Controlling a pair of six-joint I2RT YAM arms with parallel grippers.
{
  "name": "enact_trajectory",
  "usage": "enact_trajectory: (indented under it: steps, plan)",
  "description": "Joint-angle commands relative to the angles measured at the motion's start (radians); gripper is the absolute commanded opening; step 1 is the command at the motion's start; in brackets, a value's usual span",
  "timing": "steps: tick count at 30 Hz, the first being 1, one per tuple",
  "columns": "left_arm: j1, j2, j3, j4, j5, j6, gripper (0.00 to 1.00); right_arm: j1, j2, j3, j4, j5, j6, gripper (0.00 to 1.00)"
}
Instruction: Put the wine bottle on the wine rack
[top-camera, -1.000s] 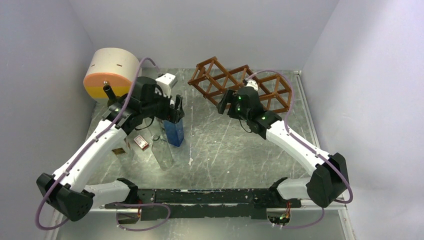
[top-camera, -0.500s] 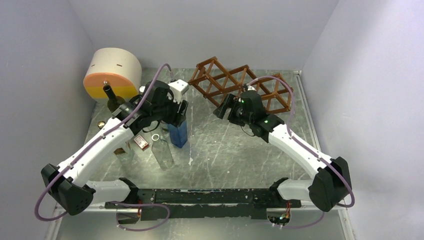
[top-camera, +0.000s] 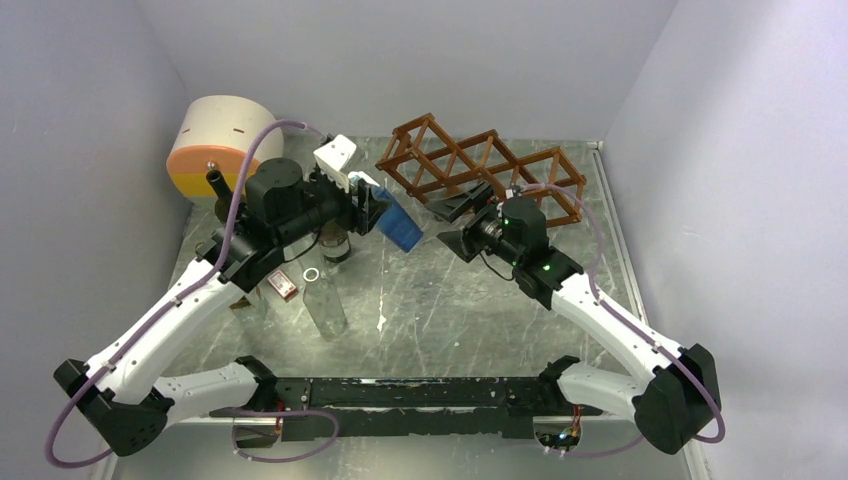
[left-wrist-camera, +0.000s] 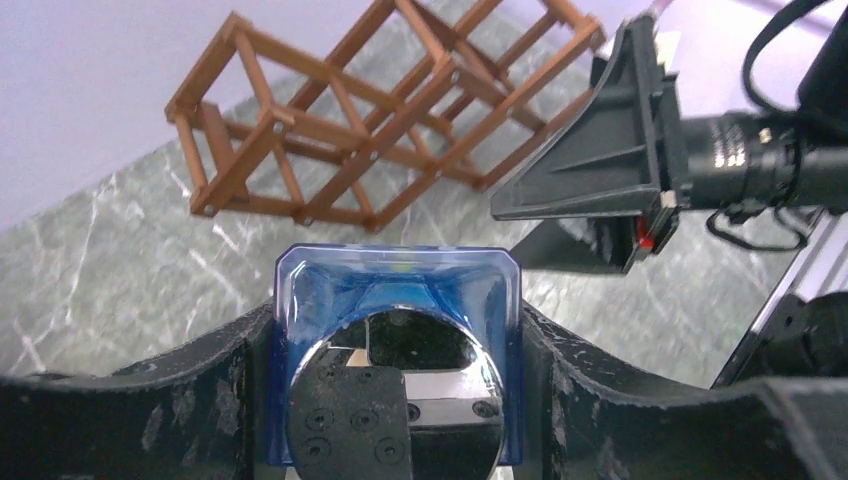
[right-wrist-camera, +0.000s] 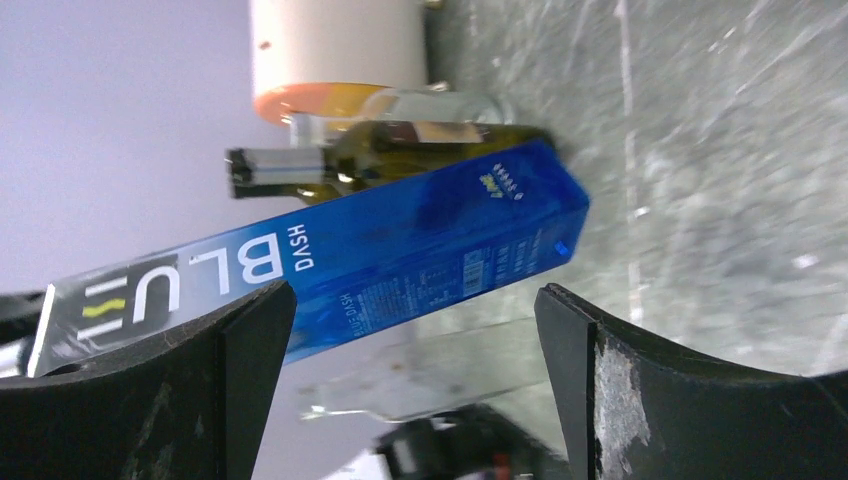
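The rack (top-camera: 480, 170) stays at the table's far edge, unmoved. The left arm has swung up and to the right. A second ago its gripper (top-camera: 372, 207) hung around the blue bottle (top-camera: 402, 226), which stood on the table. Now the jaws are clamped on its cap end and it hangs in the air, tilted, base toward the right gripper (top-camera: 453, 224). That gripper has turned from the rack to face the bottle, jaws spread wide, holding nothing.
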Motion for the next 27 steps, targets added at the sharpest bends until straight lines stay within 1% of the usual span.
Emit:
enact_trajectory:
  steps: [1, 4, 7, 11, 14, 19, 24, 27]
  plan:
    - [-0.004, -0.004, 0.020, 0.330, 0.041, -0.079, 0.18, 0.001, -0.007, -0.015, 0.123, 0.013, 0.379, 0.96]
    - [-0.005, 0.019, 0.038, 0.364, 0.039, -0.111, 0.17, 0.012, 0.028, 0.007, 0.126, 0.006, 0.497, 0.97]
    - [-0.006, 0.038, 0.041, 0.407, 0.024, -0.137, 0.16, 0.041, 0.061, 0.033, 0.111, 0.006, 0.573, 0.99]
    - [-0.006, 0.058, 0.028, 0.443, -0.040, -0.174, 0.15, 0.076, 0.068, 0.025, 0.117, 0.046, 0.655, 1.00]
    - [-0.006, 0.060, 0.001, 0.493, -0.075, -0.207, 0.14, 0.092, 0.079, 0.029, 0.110, 0.060, 0.698, 1.00]
    - [-0.006, 0.059, -0.037, 0.557, -0.071, -0.249, 0.13, 0.110, 0.120, 0.045, 0.131, 0.073, 0.742, 1.00]
    - [-0.008, 0.037, -0.082, 0.617, -0.047, -0.277, 0.13, 0.139, 0.144, -0.002, 0.261, 0.153, 0.818, 1.00]
    - [-0.009, 0.020, -0.119, 0.651, -0.022, -0.284, 0.13, 0.140, 0.160, 0.011, 0.259, 0.185, 0.830, 1.00]
